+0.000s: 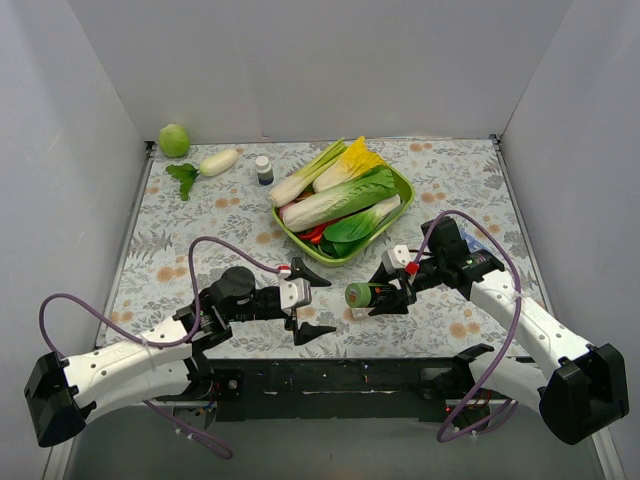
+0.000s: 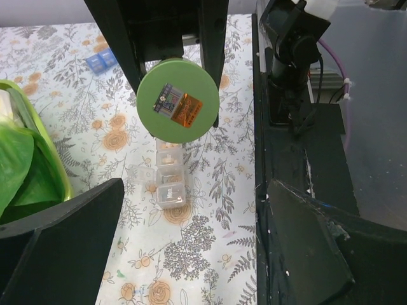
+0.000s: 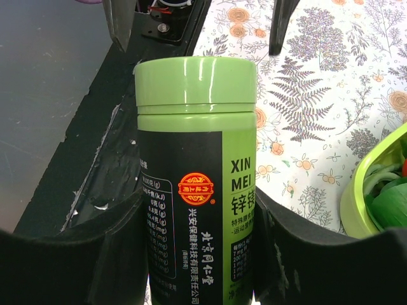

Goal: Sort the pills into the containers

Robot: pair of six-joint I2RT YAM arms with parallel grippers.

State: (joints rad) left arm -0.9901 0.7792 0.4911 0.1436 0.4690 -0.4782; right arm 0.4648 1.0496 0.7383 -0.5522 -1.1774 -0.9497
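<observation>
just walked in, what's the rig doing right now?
The right hand grips a green pill bottle sideways above the table. Its lid is on and faces the left hand, which is open and not touching it. The clear pill organizer sits on the table close by the bottle. No loose pills visible.

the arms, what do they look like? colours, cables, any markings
The left arm and right arm have white links, chunky black joints and black base blocks. A thin purple cable loops along each. The left gripper and right gripper are black with two wedge-shaped fingers, a white block with a red spot behind them.
</observation>
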